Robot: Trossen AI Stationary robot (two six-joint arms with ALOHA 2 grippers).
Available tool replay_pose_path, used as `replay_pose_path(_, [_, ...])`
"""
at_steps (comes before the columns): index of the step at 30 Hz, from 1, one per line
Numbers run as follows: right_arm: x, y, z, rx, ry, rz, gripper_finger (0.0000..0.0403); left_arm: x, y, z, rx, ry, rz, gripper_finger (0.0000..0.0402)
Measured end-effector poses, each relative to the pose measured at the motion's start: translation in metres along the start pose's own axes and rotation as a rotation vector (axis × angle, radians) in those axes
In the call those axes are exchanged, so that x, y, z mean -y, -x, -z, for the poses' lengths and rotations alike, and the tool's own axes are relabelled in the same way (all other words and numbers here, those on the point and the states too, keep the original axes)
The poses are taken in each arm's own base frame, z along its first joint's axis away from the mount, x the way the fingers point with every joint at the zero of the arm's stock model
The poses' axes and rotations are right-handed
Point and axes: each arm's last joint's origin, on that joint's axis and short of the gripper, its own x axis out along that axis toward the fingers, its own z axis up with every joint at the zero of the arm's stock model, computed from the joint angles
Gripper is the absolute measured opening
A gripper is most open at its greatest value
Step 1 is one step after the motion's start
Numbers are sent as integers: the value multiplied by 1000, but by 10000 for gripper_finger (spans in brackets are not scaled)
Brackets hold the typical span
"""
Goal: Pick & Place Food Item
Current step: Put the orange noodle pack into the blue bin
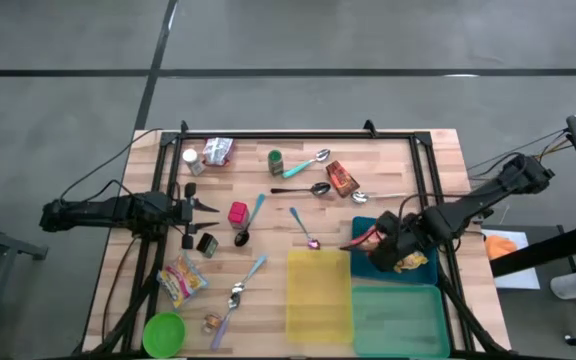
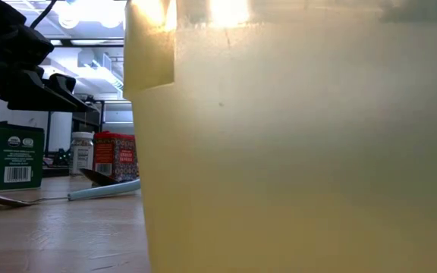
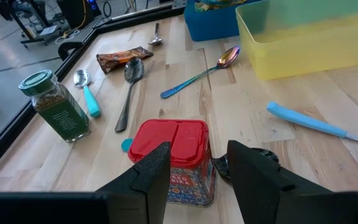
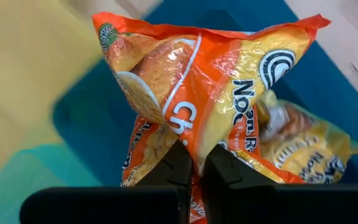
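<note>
My right gripper is shut on an orange and yellow noodle packet, which it holds above the blue bin at the table's right side. A second packet of the same kind lies in that bin. In the high view the right gripper is at the bin's left rim. My left gripper waits open at the table's left. Its fingers stand just short of a red-lidded tin and touch nothing. My right gripper pinches one edge of the noodle packet between its two fingers. It comes at the packet from above, pointing steeply down. The packet spreads out below the fingertips over the blue bin; I cannot tell whether it touches the packet beneath.
A yellow bin and a green bin stand beside the blue one. The yellow bin's wall fills the low view. Several spoons, a green-lidded spice jar, a brown packet, a snack bag and a green bowl lie about.
</note>
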Motion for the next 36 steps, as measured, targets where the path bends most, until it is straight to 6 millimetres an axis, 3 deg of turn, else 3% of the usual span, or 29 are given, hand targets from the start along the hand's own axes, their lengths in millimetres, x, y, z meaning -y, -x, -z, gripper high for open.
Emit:
replay_pose_path(6, [10,-19,8,-11,-31,51,9,0,0,0,0,0,0,159])
replay_pose_path(17, [12,-39,12,15,-87,-6,18,0,0,0,0,0,0,159])
replay_pose_path(36, [10,-40,10,78,-84,-29,210,0,0,0,0,0,0,159])
